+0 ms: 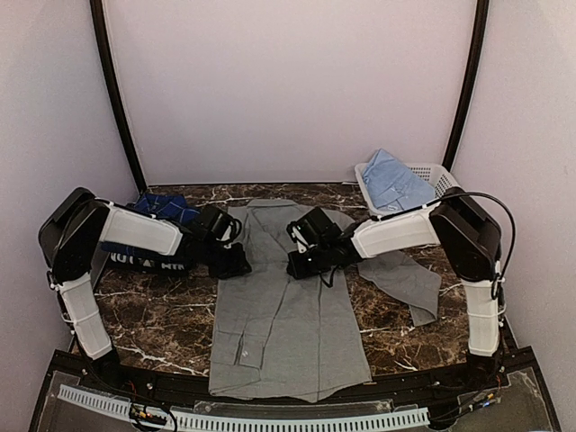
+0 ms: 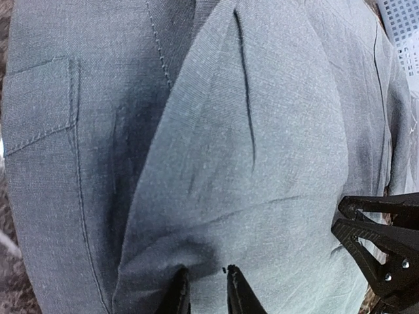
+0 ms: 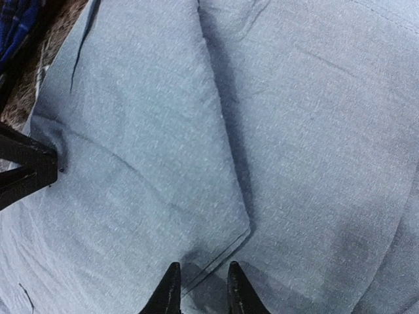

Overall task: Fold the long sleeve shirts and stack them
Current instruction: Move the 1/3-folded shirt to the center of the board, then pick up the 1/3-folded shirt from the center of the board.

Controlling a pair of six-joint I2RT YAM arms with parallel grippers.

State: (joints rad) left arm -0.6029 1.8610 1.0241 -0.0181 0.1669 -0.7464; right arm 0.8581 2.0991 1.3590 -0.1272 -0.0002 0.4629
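The plain grey shirt [image 1: 288,333] lies flat in the middle of the table, collar to the back, with one sleeve [image 1: 405,281] spread out to the right. My left gripper [image 1: 241,263] is at the shirt's left edge and my right gripper [image 1: 295,265] is over its chest. In the left wrist view my gripper [image 2: 204,291] is part open at a raised fold of the grey cloth [image 2: 262,131]. In the right wrist view my gripper [image 3: 200,291] is part open at a folded grey corner [image 3: 216,196]. The navy plaid shirt [image 1: 166,209] lies behind my left arm. The light blue shirt [image 1: 396,184] sits in the basket.
A white lattice basket [image 1: 441,175] stands at the back right and shows in the left wrist view [image 2: 402,19]. Dark marble tabletop [image 1: 162,315] shows on both sides of the shirt. Walls close in the back and sides.
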